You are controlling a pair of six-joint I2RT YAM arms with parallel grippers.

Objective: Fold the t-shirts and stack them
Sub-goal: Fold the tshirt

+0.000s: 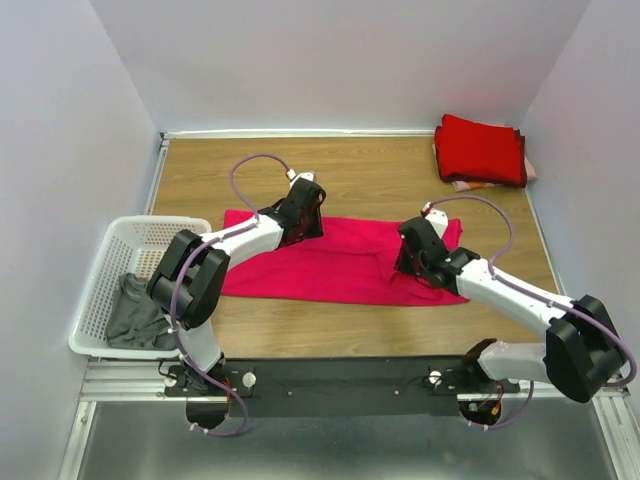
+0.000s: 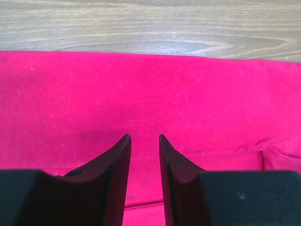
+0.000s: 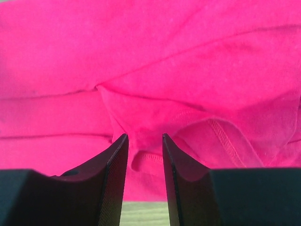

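The pink-red t-shirt point(image 1: 340, 262) lies flat across frame centre, part-folded lengthwise. Left gripper point(image 2: 144, 137): narrow gap, nothing between, over the shirt's upper left. Right gripper point(image 3: 144, 136): narrow gap at a raised fold, right side; whether it grips cannot be told. Pinch all layers at matching edges and lift evenly. Folded red t-shirts point(image 1: 480, 150) sit upper right.

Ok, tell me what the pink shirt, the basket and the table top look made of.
Pink shirt: soft matte knit cloth, likely cotton; stitched hems and creases show. Basket: white plastic, moulded lattice walls. Table top: wood or wood-look laminate, matte, with visible grain.
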